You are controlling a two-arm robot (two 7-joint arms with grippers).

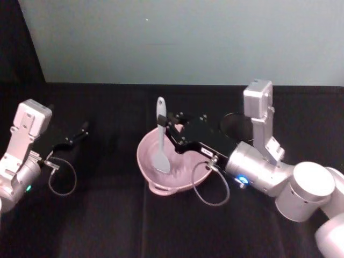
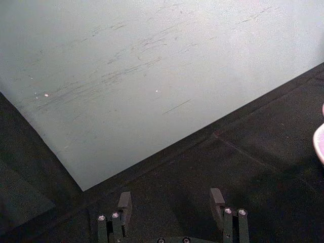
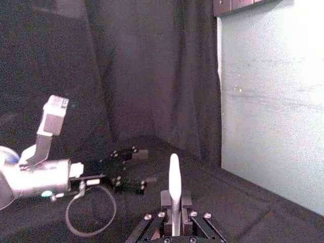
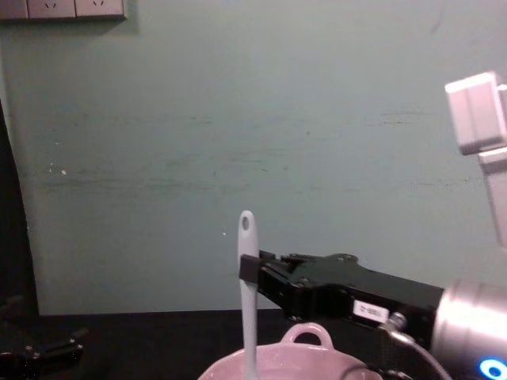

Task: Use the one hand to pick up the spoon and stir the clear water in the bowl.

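The spoon (image 1: 160, 141) is clamped upright in the right gripper (image 1: 165, 123) jaws so its head reaches the bowl (image 1: 183, 173); the left gripper (image 1: 82, 129) is parked left, jaws apart.

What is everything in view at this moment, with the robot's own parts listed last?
spoon: 1, white, upright, head down in the bowl, handle held by the right gripper
bowl: 1, pale pink, centre of the table
round container: 1, dark, on the table behind the right gripper
tablecloth: 1, black, covering the table
backdrop: 1, pale green, behind the table
wall sockets: at least 2, pinkish grey, high on the backdrop
right gripper: 1, black, over the bowl, shut on the spoon
left gripper: 1, black, parked at the table's left, open
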